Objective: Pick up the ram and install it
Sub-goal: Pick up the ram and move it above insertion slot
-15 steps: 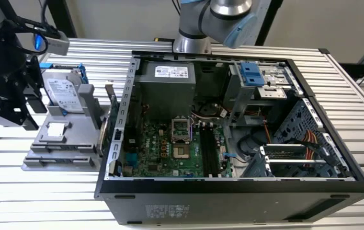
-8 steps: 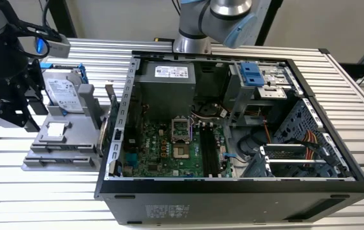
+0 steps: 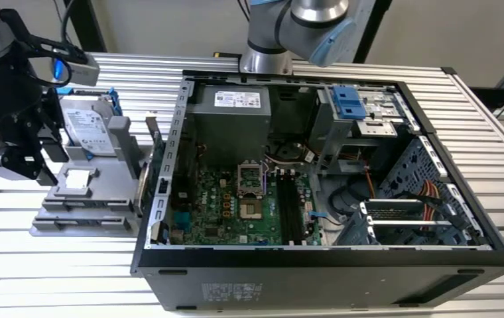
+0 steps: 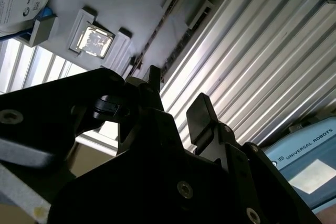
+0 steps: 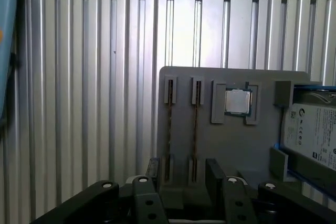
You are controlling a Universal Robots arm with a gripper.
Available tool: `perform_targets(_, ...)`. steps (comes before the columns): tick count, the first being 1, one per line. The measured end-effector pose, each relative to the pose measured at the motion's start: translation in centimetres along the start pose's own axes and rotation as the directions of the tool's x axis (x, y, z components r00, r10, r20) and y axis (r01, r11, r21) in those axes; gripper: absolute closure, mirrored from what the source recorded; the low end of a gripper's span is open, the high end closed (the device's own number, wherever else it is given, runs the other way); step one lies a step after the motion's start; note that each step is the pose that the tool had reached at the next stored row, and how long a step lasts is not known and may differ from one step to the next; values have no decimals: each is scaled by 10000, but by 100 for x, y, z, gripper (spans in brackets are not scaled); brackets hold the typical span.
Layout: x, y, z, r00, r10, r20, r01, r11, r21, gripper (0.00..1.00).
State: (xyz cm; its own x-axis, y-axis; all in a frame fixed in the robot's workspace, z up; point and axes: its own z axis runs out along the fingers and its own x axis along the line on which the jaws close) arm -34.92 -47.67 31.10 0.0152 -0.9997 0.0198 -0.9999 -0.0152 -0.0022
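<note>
Claw (image 5: 184, 170) is held spread and empty over the grey tray (image 5: 236, 148), where the ram (image 5: 195, 124) is stood edgewise in a slot near one edge, ungripped; pickup and seating in the computer case (image 3: 323, 265) are left undone.

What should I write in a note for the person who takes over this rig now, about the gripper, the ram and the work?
The gripper is open and empty, near the grey holder.
The ram: two sticks stand on edge in the holder's slots, beside the processor and the hard drive.
Done: nothing picked up.
Left: the pick, and the install in the open computer case.
</note>
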Motion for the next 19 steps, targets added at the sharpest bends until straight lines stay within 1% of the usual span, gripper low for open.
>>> perform_targets(7, -1, 0, 53, 10000, -1, 0, 1, 10000, -1, 0)
perform_targets(13, -1, 0, 65, 10000, 0, 0, 0, 10000, 0, 0)
perform_targets(19, -2, 0, 104, 10000, 0, 0, 0, 10000, 0, 0)
